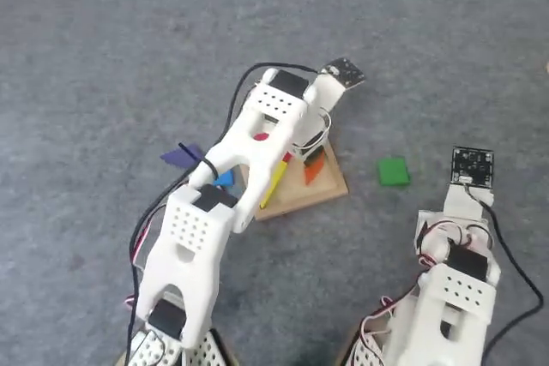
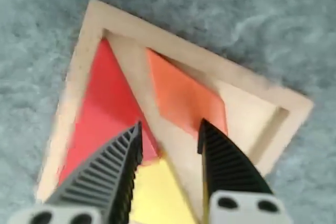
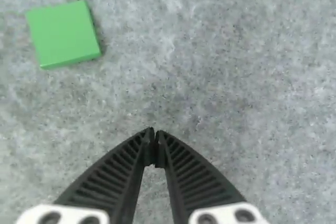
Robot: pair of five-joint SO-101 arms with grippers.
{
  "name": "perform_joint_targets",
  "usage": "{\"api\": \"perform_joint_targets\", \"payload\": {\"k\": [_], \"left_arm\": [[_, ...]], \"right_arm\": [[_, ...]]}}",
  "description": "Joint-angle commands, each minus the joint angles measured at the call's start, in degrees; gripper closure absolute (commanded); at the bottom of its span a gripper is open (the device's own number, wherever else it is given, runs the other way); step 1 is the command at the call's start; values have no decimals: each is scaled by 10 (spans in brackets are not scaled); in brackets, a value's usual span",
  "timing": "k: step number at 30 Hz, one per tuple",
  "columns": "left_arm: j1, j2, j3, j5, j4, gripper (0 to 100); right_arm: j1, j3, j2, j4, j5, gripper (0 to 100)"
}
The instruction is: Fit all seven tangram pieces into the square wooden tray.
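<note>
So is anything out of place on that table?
Yes: the green square lies alone on the grey mat, apart from the wooden tray. A purple piece and a blue piece also seem to sit outside it, on its other side.

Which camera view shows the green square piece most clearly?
The right wrist view: the whole green square, close up. The high view shows it small, apart from the wooden tray. The left wrist view catches a green sliver.

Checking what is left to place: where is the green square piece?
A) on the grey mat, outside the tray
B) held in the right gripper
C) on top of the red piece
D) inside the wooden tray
A: the green square lies flat on the grey mat, apart from the wooden tray; the right gripper is shut on nothing.
</note>
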Motion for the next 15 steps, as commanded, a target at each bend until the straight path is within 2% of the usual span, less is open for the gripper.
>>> {"api": "perform_joint_targets", "payload": {"k": [1,9,15], "left_arm": [[3,23,-13,3,-49,830],[0,54,-102,2,-33,830],[20,42,-182,4,89,830]], "right_arm": [[-4,-16,-13,-9,7,991],[-6,-16,-13,-9,7,991],[-6,-16,-13,-9,7,991]]}}
